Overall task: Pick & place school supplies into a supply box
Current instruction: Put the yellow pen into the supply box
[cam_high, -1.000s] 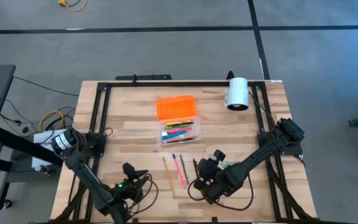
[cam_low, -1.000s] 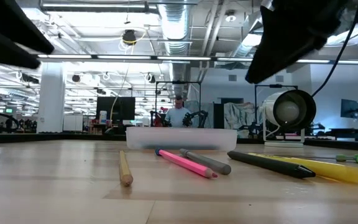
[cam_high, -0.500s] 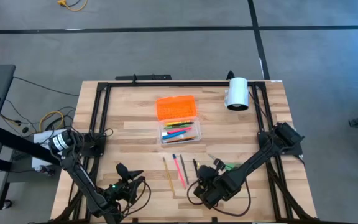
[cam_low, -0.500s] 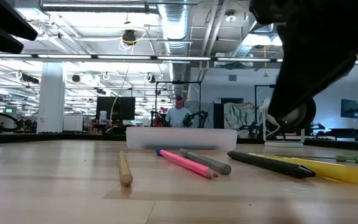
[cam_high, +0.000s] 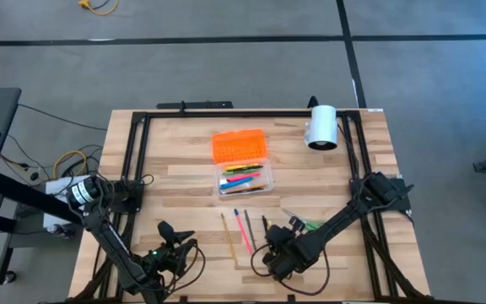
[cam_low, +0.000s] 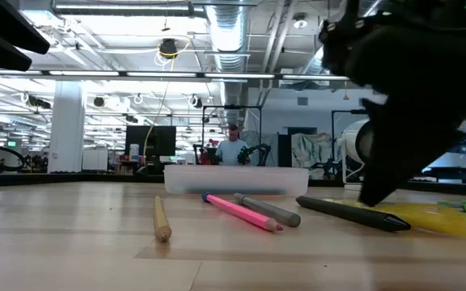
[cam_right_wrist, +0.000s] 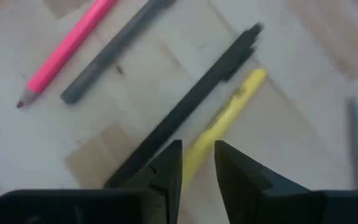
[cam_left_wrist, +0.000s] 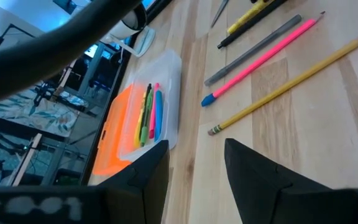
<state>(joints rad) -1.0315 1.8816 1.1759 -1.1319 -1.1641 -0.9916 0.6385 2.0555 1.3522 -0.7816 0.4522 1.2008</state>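
Right hand (cam_right_wrist: 197, 165) is low over the bench (cam_high: 184, 173), fingers slightly apart above the yellow highlighter (cam_right_wrist: 225, 118) beside the black pen (cam_right_wrist: 191, 99), gripping nothing. It has dropped closer since the earlier frame. Left hand (cam_high: 169, 236) waits near-left, fingers apart. The open supply box (cam_high: 245, 180) sits mid-bench.

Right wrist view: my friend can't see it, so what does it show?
The right pincer hangs open just above a yellow pen that lies beside a black pen on the wooden table. A pink pencil and a grey pencil lie farther off.
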